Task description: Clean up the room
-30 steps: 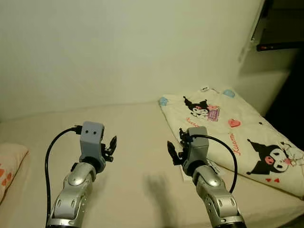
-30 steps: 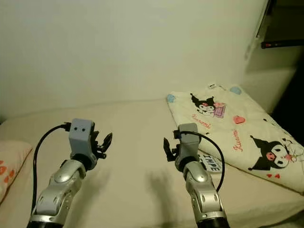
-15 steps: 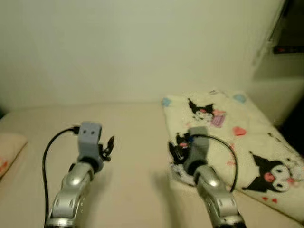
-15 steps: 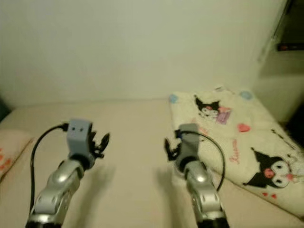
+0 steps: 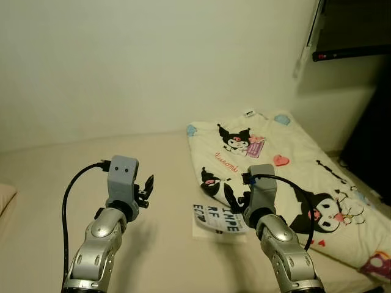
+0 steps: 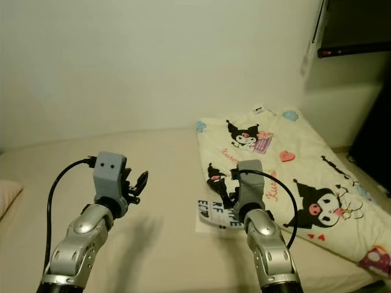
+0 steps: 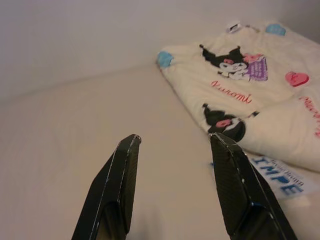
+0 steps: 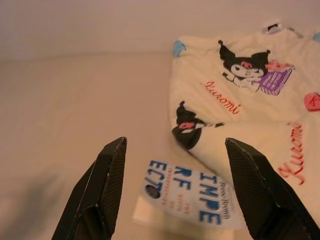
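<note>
The blanket (image 5: 287,177) lies on the bed (image 5: 55,183), soft and light; best pinched at its near edge beside the book (image 8: 187,197). Right gripper (image 8: 175,200) and left gripper (image 7: 175,187) both hover wide open.

Booklet (image 5: 215,220) on bed (image 5: 73,165), blanket (image 5: 287,177) overlapping, right.
</note>
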Robot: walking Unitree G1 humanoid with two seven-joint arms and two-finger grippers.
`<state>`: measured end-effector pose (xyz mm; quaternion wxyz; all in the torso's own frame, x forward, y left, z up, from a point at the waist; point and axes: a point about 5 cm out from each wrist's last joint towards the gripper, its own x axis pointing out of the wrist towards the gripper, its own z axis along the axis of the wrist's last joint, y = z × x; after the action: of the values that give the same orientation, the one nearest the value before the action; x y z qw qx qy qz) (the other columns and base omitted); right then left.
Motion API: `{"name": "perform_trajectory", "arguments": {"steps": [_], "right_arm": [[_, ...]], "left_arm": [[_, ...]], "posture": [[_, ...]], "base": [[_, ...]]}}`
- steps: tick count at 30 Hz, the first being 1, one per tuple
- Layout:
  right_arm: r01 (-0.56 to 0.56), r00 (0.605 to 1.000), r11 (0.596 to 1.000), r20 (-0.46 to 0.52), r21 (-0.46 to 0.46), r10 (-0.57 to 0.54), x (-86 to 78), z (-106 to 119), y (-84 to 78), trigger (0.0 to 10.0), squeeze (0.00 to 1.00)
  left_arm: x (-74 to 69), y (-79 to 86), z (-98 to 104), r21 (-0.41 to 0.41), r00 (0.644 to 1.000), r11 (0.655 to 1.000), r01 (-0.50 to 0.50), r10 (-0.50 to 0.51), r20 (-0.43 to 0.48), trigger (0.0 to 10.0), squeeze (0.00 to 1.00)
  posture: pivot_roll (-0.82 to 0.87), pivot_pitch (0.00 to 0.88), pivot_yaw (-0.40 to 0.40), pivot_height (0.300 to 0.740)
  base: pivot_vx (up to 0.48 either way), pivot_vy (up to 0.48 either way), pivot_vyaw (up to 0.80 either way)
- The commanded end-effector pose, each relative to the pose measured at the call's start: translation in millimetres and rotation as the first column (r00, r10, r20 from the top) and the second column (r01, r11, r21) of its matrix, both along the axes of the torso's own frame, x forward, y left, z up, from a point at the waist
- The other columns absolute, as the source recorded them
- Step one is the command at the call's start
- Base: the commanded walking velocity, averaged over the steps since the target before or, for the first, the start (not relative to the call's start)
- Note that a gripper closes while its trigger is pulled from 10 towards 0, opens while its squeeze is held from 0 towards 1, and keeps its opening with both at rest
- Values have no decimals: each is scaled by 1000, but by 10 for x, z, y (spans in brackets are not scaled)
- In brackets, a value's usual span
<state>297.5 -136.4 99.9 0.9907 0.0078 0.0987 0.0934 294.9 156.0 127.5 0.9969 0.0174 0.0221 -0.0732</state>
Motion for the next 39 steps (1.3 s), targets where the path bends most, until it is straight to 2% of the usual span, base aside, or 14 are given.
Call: {"name": "perform_trajectory", "arguments": {"steps": [1, 32, 39], "right_arm": [[-7, 1000, 1000, 3, 7, 7, 1, 19, 45, 10000, 0], [24, 1000, 1000, 7, 6, -24, 19, 23, 14, 10000, 0], [-24, 1000, 999, 8, -33, 24, 10, 14, 64, 10000, 0]], "left_arm": [[-2, 69, -46, 31, 999, 999, -19, 20, -28, 10000, 0], [-2, 62, -37, 27, 1000, 1000, -9, 9, -15, 10000, 0], [-12, 57, -40, 22, 1000, 1000, -7, 8, -17, 10000, 0]], "posture": [[-96, 26, 26, 740], [-94, 37, 31, 740], [-92, 37, 27, 740]], "base": [[0, 0, 0], [0, 0, 0], [0, 0, 0]]}}
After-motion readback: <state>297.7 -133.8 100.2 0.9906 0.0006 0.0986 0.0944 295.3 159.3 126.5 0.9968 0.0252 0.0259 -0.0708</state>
